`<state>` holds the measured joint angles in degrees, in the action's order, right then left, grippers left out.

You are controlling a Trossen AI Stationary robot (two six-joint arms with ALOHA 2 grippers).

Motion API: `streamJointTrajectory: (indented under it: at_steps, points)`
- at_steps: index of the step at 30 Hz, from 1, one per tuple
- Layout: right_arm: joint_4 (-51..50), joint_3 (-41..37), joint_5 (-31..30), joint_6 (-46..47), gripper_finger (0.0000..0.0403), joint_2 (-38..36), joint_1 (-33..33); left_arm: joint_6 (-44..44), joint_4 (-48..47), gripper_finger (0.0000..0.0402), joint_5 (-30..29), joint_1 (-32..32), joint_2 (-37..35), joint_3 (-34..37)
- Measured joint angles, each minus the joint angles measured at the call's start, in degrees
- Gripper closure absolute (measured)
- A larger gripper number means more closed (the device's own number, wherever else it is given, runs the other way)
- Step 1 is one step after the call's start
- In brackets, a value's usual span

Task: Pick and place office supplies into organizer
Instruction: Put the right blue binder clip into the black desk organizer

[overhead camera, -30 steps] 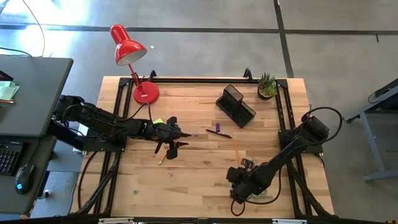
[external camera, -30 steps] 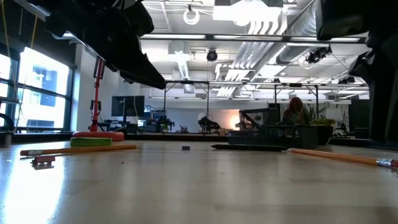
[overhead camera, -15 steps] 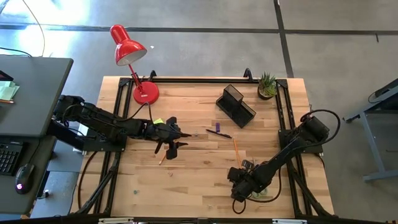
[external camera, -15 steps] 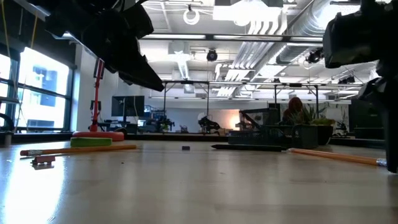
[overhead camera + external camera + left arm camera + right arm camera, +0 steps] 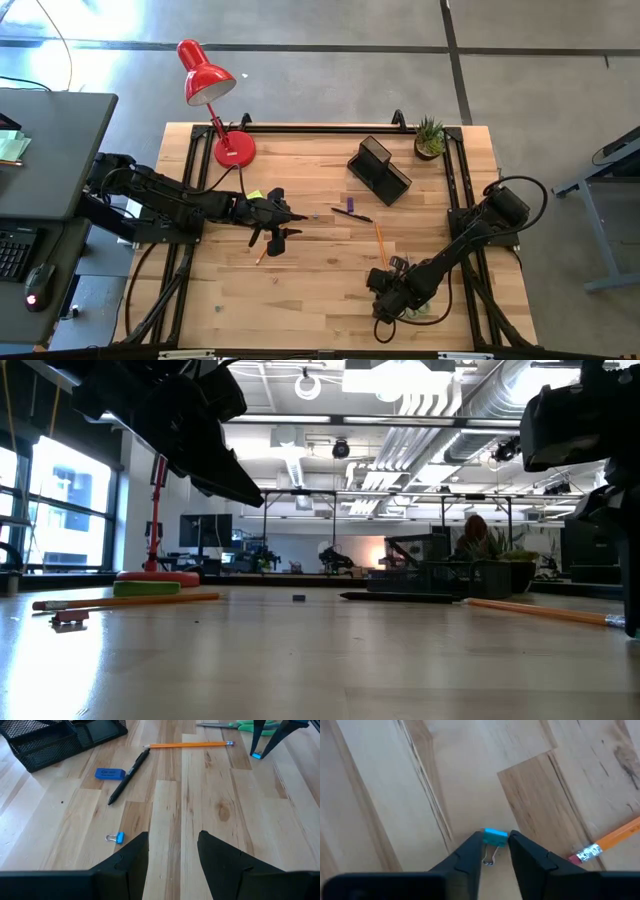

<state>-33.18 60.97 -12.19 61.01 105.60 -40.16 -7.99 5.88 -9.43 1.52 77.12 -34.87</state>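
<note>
Fingers of the right gripper (image 5: 495, 851), lower centre of its wrist frame, are pinching a small blue binder clip (image 5: 495, 836) narrowly by its edge; such a shallow grip is risking a slip before reaching the organizer (image 5: 379, 168), upper right of the high frame. Left gripper (image 5: 172, 851) is hovering part open.

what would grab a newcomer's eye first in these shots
Probably the red desk lamp at the table's far left corner, the brightest thing in the high view. Next, the right tool low over the wood with a small blue binder clip between its fingers, a pencil's eraser end beside it. Then the left tool open over bare planks, facing a dark pen, a blue eraser and the black mesh organizer.
</note>
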Motion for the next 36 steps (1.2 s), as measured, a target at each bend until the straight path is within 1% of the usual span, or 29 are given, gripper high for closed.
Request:
streamJointTrajectory:
  at_steps: [4, 6, 8, 15, 22, 26, 30, 31, 34, 36]
  points:
    - [0.0, 0.0, 0.0, -1.2, 0.0375, 0.0, 0.0, 0.0, 0.0, 0.0245, 0.0, 0.0, 0.0, 0.0]
    - [-0.2, 0.1, 0.1, -2.3, 0.0393, 0.0, 0.0, -0.1, 0.0, 0.0245, 0.0, 0.0, 0.0, 0.0]
    - [-0.4, 0.5, 0.2, -3.3, 0.04, 0.1, 0.2, -0.1, 0.0, 0.0245, 0.0, 0.0, 0.0, 0.0]
    - [-1.4, 2.9, 1.7, -8.2, 0.0402, 0.1, 2.5, 0.0, 0.0, 0.0245, 0.0, 0.0, 0.0, 0.0]
    - [-1.4, 3.0, 1.2, -10.5, 0.0402, 0.1, 4.3, 0.0, 0.0, 0.0245, 0.0, 0.0, 0.0, 0.0]
    - [-1.5, 3.0, 1.7, -9.8, 0.0402, 0.0, 4.9, 0.0, -0.1, 0.0245, 0.0, 0.0, 0.0, 0.0]
    - [-1.4, 3.0, 6.3, -7.7, 0.0403, -0.1, 4.9, 0.0, -0.1, 0.0245, 0.0, 0.0, 0.0, 0.0]
    - [-1.3, 3.0, 6.5, -7.2, 0.0402, -0.1, 4.9, 0.0, -0.1, 0.0245, 0.0, 0.0, 0.0, 0.0]
    - [-0.6, 3.0, 5.8, -5.8, 0.0397, -0.1, 4.8, -0.2, -0.1, 0.0245, 0.0, 0.0, 0.0, 0.0]
    - [0.7, 3.0, 5.0, -5.6, 0.038, -0.2, 4.8, -0.9, -0.1, 0.0245, 0.0, 0.0, 0.0, 0.0]
